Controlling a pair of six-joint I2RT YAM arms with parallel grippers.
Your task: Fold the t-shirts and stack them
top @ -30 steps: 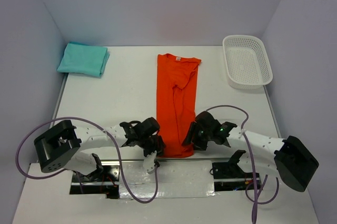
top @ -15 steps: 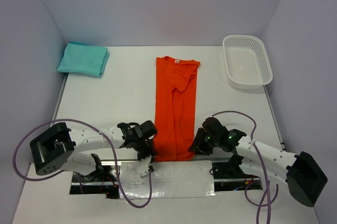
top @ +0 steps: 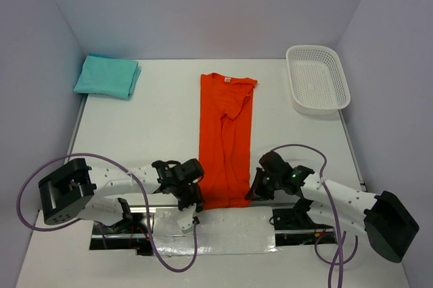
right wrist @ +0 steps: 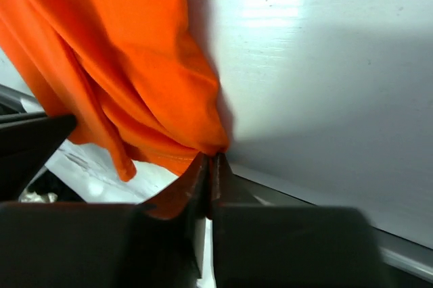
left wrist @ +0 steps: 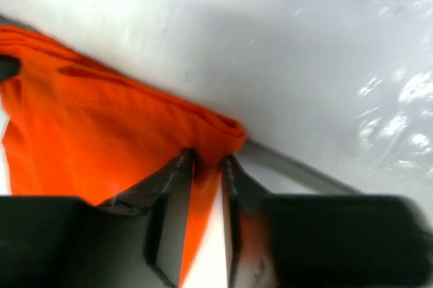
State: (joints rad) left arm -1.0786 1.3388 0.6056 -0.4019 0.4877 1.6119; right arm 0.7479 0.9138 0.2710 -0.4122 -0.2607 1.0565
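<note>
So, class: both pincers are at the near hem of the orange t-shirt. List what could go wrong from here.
1. The left pincer stands slightly parted at the orange t-shirt's hem corner, so that corner may slip out on lifting, leaving the fold skewed.
2. The right pincer pinches only a bunched tip of cloth; it could pull free or drag layers apart.
3. The hem lies close to the table's metal rail, so dropped cloth might catch on it.
</note>
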